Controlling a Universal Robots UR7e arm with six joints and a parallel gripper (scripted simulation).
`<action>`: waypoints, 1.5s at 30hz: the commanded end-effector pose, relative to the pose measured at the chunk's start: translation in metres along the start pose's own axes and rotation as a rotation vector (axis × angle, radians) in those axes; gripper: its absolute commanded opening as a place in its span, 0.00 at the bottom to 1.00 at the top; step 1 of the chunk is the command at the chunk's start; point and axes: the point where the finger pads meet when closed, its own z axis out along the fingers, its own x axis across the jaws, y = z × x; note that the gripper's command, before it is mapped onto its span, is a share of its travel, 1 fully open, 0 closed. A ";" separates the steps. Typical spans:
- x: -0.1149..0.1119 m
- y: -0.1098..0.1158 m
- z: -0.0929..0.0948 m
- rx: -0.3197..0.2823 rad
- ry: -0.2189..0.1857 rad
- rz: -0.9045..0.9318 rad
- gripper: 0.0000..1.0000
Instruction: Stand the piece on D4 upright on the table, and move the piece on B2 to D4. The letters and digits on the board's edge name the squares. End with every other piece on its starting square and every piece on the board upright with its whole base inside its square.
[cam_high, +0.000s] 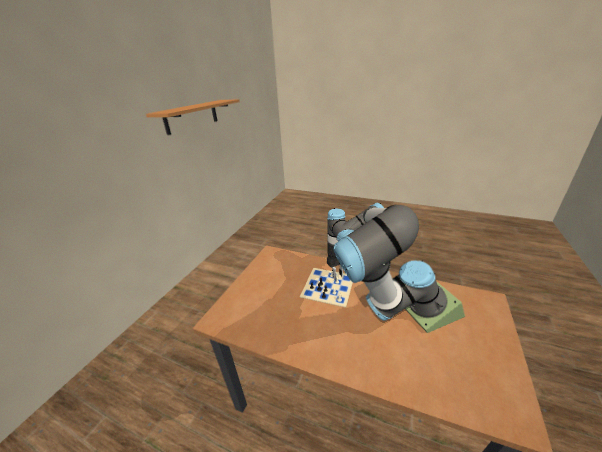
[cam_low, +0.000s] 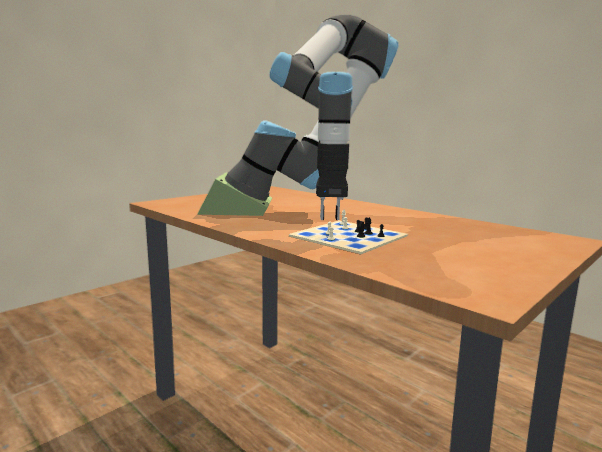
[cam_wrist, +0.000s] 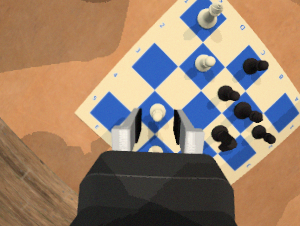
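The small blue-and-cream chessboard lies on the wooden table; it also shows in the top and exterior views. Its edge letters are small but readable. My gripper is open and points straight down over the board's near corner. A white piece stands upright below, in line with the gap between the fingers but clear of them. Another white piece is partly hidden under the gripper body. Two more white pieces stand further along. Several black pieces cluster at the right side.
The arm's green base block sits on the table behind the board. The arm's elbow hangs over the board's right side in the top view. A wall shelf is far off on the left wall.
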 end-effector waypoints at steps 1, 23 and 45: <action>0.000 0.000 0.005 -0.001 0.000 0.000 0.68; 0.000 0.000 0.032 -0.001 0.000 0.000 0.68; 0.000 0.000 0.032 -0.001 0.000 0.000 0.68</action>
